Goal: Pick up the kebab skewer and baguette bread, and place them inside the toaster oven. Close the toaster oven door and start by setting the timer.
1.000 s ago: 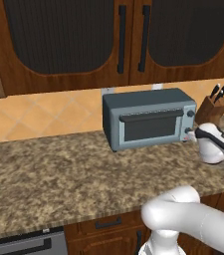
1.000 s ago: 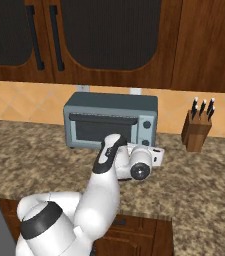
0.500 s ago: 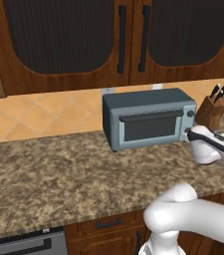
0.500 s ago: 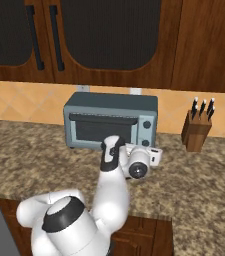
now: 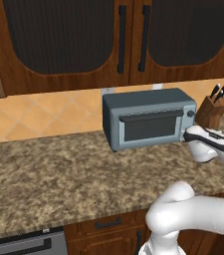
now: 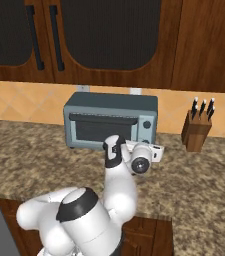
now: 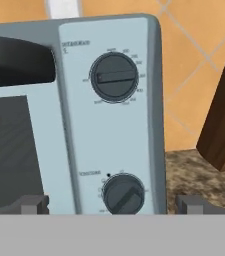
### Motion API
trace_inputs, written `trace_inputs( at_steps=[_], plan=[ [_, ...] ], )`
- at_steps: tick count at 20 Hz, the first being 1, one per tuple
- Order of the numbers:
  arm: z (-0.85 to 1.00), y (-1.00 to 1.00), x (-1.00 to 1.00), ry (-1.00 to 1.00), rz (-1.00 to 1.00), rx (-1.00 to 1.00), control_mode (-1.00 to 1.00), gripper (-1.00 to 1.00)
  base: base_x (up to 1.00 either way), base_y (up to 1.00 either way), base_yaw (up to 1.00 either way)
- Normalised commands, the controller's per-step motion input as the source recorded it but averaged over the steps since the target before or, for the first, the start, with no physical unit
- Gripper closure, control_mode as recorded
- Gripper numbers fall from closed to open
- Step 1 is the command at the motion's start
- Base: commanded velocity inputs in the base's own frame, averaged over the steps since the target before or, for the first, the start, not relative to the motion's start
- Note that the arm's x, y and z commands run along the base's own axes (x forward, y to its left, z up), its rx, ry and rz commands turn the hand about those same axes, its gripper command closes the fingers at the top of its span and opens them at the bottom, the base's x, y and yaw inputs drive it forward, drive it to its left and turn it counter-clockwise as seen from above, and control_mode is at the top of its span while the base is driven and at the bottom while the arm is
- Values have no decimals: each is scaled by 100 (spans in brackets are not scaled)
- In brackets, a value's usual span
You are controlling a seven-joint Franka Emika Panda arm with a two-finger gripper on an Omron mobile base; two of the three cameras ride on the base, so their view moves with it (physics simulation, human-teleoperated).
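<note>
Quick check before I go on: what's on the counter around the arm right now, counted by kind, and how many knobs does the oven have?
toaster oven: 1
oven knobs: 2, the upper knob and the lower knob
knife block: 1
end effector: 1, open, aimed at the lower knob
Total: 5

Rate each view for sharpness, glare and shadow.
Left base view: even flat light, no glare on the toaster oven door, soft overall. Right base view: likewise even, arm sharp. Hand view: knobs crisp, small dial lettering blurred beyond reading, no shadow.
</note>
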Motion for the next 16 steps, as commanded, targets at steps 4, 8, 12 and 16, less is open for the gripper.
trace_inputs(
  at_steps=[4, 8, 12, 16],
  plan=[
    [-16, -1, 17, 0, 0, 0, -100, -100, 0, 0, 0],
    [-18, 0, 19, 0, 0, 0, -100, -100, 0, 0, 0],
    [-13, 0, 19, 0, 0, 0, -100, -100, 0, 0, 0],
    [-6, 0, 7, 0, 0, 0, -100, -100, 0, 0, 0]
  ],
)
